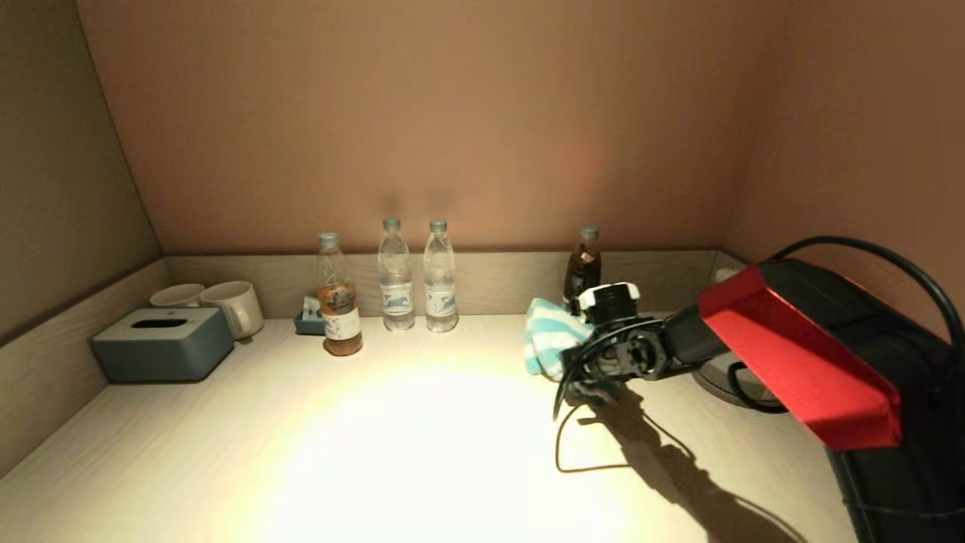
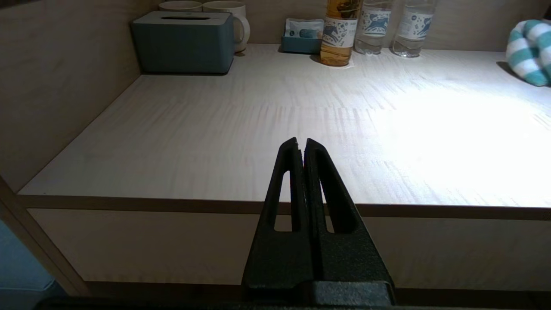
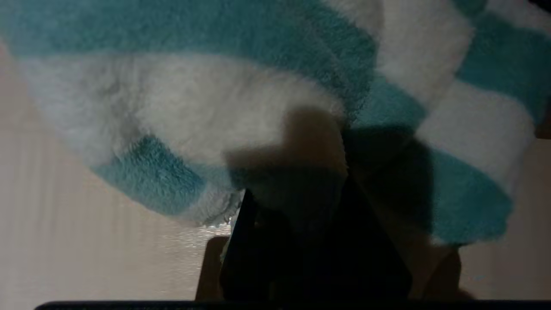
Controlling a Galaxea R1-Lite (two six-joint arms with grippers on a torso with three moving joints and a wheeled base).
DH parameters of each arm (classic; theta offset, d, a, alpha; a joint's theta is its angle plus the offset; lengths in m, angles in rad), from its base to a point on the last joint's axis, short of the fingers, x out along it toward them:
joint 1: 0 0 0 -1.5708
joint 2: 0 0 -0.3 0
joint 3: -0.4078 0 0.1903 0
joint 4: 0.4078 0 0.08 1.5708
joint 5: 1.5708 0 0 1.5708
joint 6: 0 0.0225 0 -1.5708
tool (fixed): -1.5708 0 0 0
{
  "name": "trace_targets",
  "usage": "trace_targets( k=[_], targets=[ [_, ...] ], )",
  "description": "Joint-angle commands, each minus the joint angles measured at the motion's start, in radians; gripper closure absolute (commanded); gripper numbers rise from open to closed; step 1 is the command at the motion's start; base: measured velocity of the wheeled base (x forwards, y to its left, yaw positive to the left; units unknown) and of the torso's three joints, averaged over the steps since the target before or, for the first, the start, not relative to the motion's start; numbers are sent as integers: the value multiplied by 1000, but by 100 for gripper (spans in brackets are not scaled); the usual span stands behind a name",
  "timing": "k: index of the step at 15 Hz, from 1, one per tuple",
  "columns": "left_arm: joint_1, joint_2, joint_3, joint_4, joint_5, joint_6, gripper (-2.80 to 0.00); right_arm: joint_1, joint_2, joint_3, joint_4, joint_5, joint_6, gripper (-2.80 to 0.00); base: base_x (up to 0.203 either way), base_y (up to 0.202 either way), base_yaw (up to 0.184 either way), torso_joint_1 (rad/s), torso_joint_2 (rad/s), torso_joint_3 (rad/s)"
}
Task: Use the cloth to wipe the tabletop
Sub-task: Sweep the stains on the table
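The teal-and-white striped cloth (image 1: 549, 335) lies bunched on the pale wooden tabletop (image 1: 422, 452), right of centre near the back. My right gripper (image 1: 571, 363) is at the cloth's near right side, shut on the cloth. In the right wrist view the cloth (image 3: 215, 99) fills the picture and folds over the dark fingers of the gripper (image 3: 301, 193), hiding their tips. My left gripper (image 2: 300, 144) is shut and empty, parked in front of the table's front edge and out of the head view. The cloth (image 2: 529, 51) shows far off in the left wrist view.
Along the back wall stand a tea bottle (image 1: 339, 302), two water bottles (image 1: 396, 279), and a dark bottle (image 1: 583, 268) right behind the cloth. A grey tissue box (image 1: 162, 343), mugs (image 1: 234, 305) and a small blue tray (image 1: 309, 320) sit back left. A cable (image 1: 580, 445) hangs below the right wrist.
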Motion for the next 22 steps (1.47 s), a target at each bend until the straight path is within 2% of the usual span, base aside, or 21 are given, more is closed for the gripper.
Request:
trace_targets(
  k=[1,2,6,8,11,13,15,17,19,21,22],
  targets=[
    [0,2,0,0,0,-1,0,-50,-12,17,12,-2,-3,0,0,0,0,0,0,0],
    [0,2,0,0,0,-1,0,-55,-23,31,12,-2,-3,0,0,0,0,0,0,0],
    [0,2,0,0,0,-1,0,-72,-172,223,2,1,-2,0,0,0,0,0,0,0],
    [0,2,0,0,0,-1,0,-70,-197,253,-1,5,-1,0,0,0,0,0,0,0],
    [0,2,0,0,0,-1,0,-38,-375,428,-3,30,4,0,0,0,0,0,0,0],
    [0,2,0,0,0,-1,0,18,-477,541,-3,43,11,0,0,0,0,0,0,0],
    [0,2,0,0,0,-1,0,51,-504,575,-3,49,16,0,0,0,0,0,0,0],
    [0,2,0,0,0,-1,0,170,-579,619,-1,47,39,0,0,0,0,0,0,0],
    [0,2,0,0,0,-1,0,290,-581,618,-2,44,77,0,0,0,0,0,0,0],
    [0,2,0,0,0,-1,0,347,-555,581,-1,40,114,0,0,0,0,0,0,0],
    [0,2,0,0,0,-1,0,402,-524,541,0,38,133,0,0,0,0,0,0,0]
  ],
)
